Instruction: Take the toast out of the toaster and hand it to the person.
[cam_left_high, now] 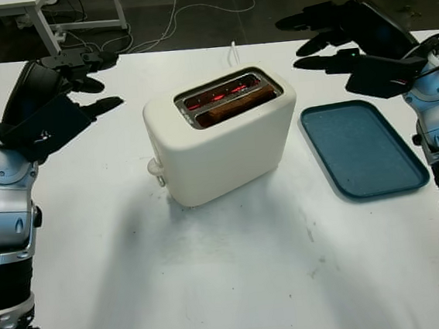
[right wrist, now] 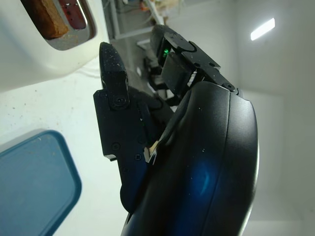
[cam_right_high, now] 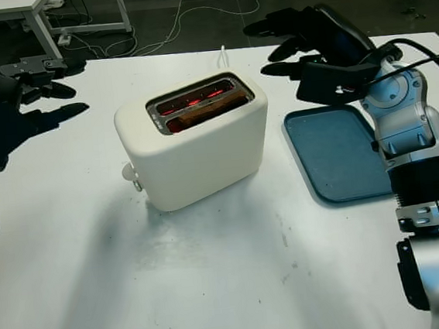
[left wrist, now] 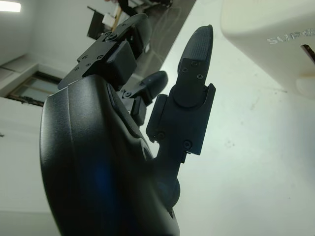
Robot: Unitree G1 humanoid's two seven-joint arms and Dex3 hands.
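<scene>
The left hand (cam_left_high: 79, 81) hangs open above the far-left part of the white table (cam_left_high: 238, 279), holding nothing and touching nothing, its fingers pointing right toward the toaster (cam_left_high: 221, 137). Bare tabletop lies between this hand and the toaster's left side, and a wide bare stretch runs along the near edge. The cream toaster stands at the middle of the table; its slots glow red, and a slice of toast (cam_left_high: 233, 105) sits low in the nearer slot, well apart from both hands. Just right of the toaster lies a blue tray (cam_left_high: 362, 151), close to the table's right edge. The right hand (cam_left_high: 332, 37) is open too, empty, raised over the tray's far end, fingers pointing left toward the toaster's top
</scene>
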